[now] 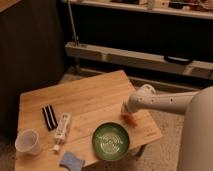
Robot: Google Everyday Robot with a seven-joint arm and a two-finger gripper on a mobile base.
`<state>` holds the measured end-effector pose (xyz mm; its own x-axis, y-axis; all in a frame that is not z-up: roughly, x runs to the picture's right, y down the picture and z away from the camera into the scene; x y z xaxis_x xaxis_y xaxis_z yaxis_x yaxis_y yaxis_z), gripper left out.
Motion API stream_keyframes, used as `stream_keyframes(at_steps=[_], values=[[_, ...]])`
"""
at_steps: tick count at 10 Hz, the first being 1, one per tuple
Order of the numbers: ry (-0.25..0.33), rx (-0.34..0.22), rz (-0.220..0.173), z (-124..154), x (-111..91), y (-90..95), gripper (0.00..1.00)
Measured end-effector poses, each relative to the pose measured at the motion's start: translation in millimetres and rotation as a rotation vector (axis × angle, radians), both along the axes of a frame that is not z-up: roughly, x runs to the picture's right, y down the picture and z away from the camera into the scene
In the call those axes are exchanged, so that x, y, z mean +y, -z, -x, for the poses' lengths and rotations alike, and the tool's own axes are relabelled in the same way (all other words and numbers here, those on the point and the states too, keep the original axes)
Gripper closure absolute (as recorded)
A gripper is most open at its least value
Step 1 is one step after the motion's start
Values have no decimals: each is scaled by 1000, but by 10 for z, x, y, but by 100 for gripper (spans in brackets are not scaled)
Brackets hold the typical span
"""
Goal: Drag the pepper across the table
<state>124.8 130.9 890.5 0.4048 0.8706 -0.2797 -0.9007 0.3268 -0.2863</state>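
The pepper (131, 119) is a small orange-red piece lying on the light-wood table (90, 97) near its right edge, just right of the green plate (112, 141). My gripper (128, 112) comes in from the right on a white arm and holds the pepper between its fingers. Most of the pepper is hidden under the gripper.
A black striped packet (49, 117), a white tube-like packet (62, 131), a white cup (28, 142) and a blue sponge (71, 161) lie on the table's left and front. A low metal shelf rail (135, 57) runs behind the table.
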Motion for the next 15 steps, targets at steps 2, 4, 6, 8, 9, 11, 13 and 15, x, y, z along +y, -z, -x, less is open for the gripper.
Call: stream_keyframes(at_steps=[2, 4, 6, 8, 9, 11, 13, 15], values=[[-1, 2, -9, 14, -42, -24, 64], [4, 1, -13, 62, -93, -72, 64], [16, -4, -18, 109, -160, -133, 64], [18, -14, -18, 183, -228, -220, 64], [26, -24, -20, 261, -268, -251, 64], [39, -28, -24, 305, -341, -302, 64], [57, -30, -27, 361, -412, -355, 64], [71, -33, -33, 392, -478, -399, 64]])
